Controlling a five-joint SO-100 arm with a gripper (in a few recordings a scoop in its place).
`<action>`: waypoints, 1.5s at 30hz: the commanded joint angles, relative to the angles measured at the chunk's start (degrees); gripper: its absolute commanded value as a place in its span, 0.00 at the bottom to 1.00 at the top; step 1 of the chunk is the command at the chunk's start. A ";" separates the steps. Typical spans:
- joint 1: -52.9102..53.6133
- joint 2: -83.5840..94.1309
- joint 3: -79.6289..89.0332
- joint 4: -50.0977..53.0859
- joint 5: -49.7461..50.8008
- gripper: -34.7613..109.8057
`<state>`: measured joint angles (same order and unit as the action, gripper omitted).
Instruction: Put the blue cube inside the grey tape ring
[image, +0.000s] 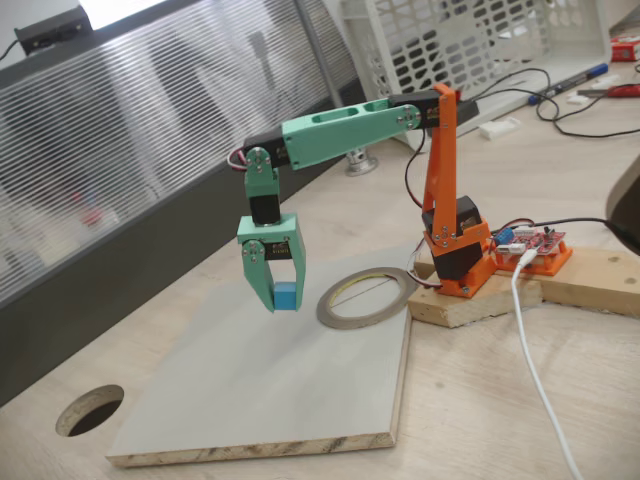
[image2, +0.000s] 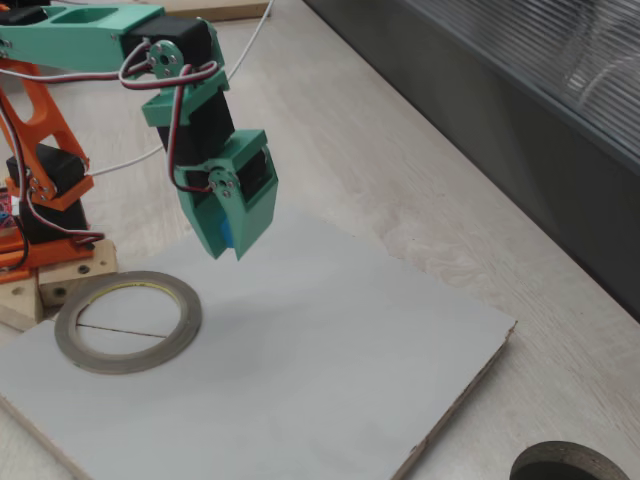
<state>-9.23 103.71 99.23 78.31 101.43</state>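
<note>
My green gripper (image: 281, 299) hangs above the pale board, shut on the blue cube (image: 286, 296), which shows between its fingertips. In a fixed view the same gripper (image2: 229, 245) points down and the blue cube (image2: 228, 234) peeks out between its green fingers, clear of the board. The grey tape ring (image: 366, 296) lies flat on the board, just to the right of the gripper. From the other side the grey tape ring (image2: 128, 322) lies to the lower left of the gripper, its opening bare.
A pale board (image: 270, 390) covers the wooden table. A round dark hole (image: 90, 410) is cut through the tabletop at the board's left corner; the same hole (image2: 570, 468). The arm's orange base (image: 455, 250) stands on a wooden block behind the ring. A white cable (image: 535, 370) runs along the right.
</note>
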 joint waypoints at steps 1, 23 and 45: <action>4.83 5.45 0.44 0.18 0.88 0.26; 26.63 11.43 20.83 -0.62 0.62 0.27; 26.72 18.98 32.17 -0.53 1.14 0.27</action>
<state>16.70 119.97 131.13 77.61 101.43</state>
